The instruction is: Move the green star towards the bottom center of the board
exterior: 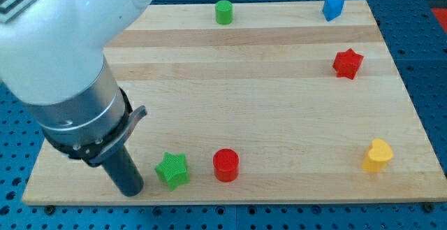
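1. Nearest the view's bottom edge, my tip [133,190] is the lower end of a straight dark rod. It rests on the pale wooden board [244,104] close to the board's bottom-left corner. It has no pincer, so nothing opens, closes or holds anything.
2. The green star-shaped block [172,170] sits just to the right of my tip. A narrow strip of bare wood seems to part them, though contact cannot be ruled out. The star lies close to the board's bottom edge, left of the bottom centre.
3. A red cylinder block [225,165] stands just to the right of the green star, near it but apart, also close to the bottom edge and roughly at the bottom centre.
4. Above my tip, the rod rises into a grey metal collar and a large white arm housing [63,41] that covers the board's left side and top-left corner.
5. Far to the right of the green star, a yellow heart-like block [378,154] sits near the board's right edge.
6. Between the red cylinder and the yellow block the bottom strip of wood is open.
7. Farther up, well to the upper right of the green star, a red star-shaped block [348,63] lies near the right edge.
8. The middle of the board is a broad stretch of bare wood.
9. Farthest away, along the top edge, a green cylinder block [223,12] stands above and somewhat right of the green star, and a blue angular block [333,8] sits near the top-right corner.
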